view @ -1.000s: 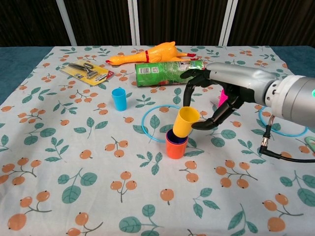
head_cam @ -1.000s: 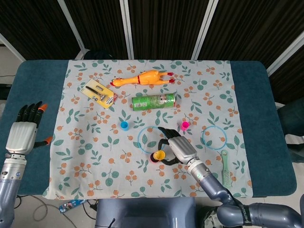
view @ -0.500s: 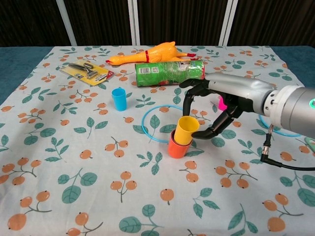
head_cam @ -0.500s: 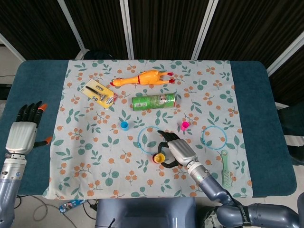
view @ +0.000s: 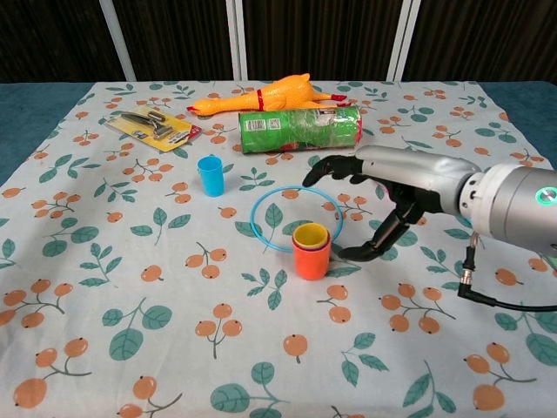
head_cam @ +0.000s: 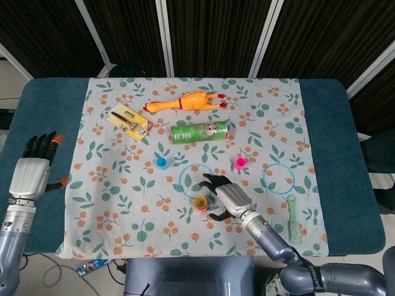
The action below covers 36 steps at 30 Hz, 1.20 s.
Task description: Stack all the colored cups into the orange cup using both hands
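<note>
Chest view, frame center: yellow cup nested in the orange cup; right hand just beside, fingers spread, holding nothing. Only the head view shows the left hand, far left, spread and empty.

My right hand — black fingers, silver shell, a black cable at its wrist; my left hand — silver-backed, orange-tipped black fingers.

Yellow cup in orange cup; leaf-and-berry patterned tablecloth.
</note>
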{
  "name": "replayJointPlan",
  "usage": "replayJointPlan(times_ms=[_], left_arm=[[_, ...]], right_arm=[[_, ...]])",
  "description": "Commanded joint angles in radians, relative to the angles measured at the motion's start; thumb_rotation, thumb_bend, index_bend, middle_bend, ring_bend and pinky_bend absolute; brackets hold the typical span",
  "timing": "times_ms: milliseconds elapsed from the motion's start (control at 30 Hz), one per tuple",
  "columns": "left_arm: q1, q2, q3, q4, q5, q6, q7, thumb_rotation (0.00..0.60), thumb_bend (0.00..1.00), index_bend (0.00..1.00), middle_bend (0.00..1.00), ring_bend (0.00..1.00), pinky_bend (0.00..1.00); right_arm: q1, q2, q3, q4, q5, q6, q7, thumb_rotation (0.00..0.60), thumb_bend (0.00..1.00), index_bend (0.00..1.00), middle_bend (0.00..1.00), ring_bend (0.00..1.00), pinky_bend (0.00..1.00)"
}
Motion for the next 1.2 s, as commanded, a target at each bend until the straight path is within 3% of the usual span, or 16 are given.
replayJointPlan(times_ms=[33, 200, 333, 500, 633, 833, 967, 1200], left_arm=[[-0.009, 0.000, -0.001, -0.005, 0.003, -0.011, 0.008, 0.600, 0.12, 0.00, 0.00, 0.00, 0.00], [-0.047, 0.007, -0.008, -0.024, 0.013, -0.056, 0.043, 0.600, 0.10, 0.01, 0.00, 0.00, 0.00], [-0.091, 0.030, -0.018, -0.063, 0.007, -0.127, 0.046, 0.600, 0.10, 0.04, 0.00, 0.00, 0.00], [-0.166, 0.065, -0.033, -0.116, -0.049, -0.273, 0.051, 0.600, 0.10, 0.08, 0.00, 0.00, 0.00], [-0.238, 0.063, -0.055, -0.129, -0.126, -0.381, 0.080, 0.600, 0.10, 0.12, 0.00, 0.00, 0.00], [-0.336, 0.020, -0.072, -0.104, -0.239, -0.502, 0.121, 0.600, 0.12, 0.16, 0.00, 0.00, 0.00], [-0.384, -0.018, -0.074, -0.091, -0.290, -0.524, 0.154, 0.600, 0.13, 0.19, 0.00, 0.00, 0.00], [-0.446, -0.084, -0.060, -0.063, -0.345, -0.523, 0.221, 0.600, 0.14, 0.22, 0.00, 0.00, 0.00]], right_arm=[[0.002, 0.020, 0.010, -0.019, 0.018, 0.011, -0.012, 0.600, 0.32, 0.06, 0.02, 0.05, 0.10], [-0.028, 0.097, 0.027, -0.077, -0.002, 0.064, 0.007, 0.600, 0.32, 0.06, 0.02, 0.05, 0.10], [-0.091, 0.189, 0.003, -0.115, -0.093, 0.155, 0.012, 0.600, 0.32, 0.08, 0.02, 0.05, 0.10], [-0.222, 0.272, -0.082, -0.109, -0.265, 0.350, -0.004, 0.600, 0.32, 0.12, 0.02, 0.05, 0.10], [-0.338, 0.314, -0.164, -0.080, -0.364, 0.473, 0.052, 0.600, 0.32, 0.15, 0.02, 0.05, 0.10], [-0.442, 0.308, -0.213, 0.012, -0.407, 0.564, 0.140, 0.600, 0.32, 0.13, 0.02, 0.05, 0.10], [-0.492, 0.271, -0.206, 0.089, -0.418, 0.624, 0.172, 0.600, 0.32, 0.06, 0.02, 0.04, 0.09], [-0.532, 0.217, -0.180, 0.191, -0.427, 0.664, 0.190, 0.600, 0.32, 0.05, 0.02, 0.02, 0.09]])
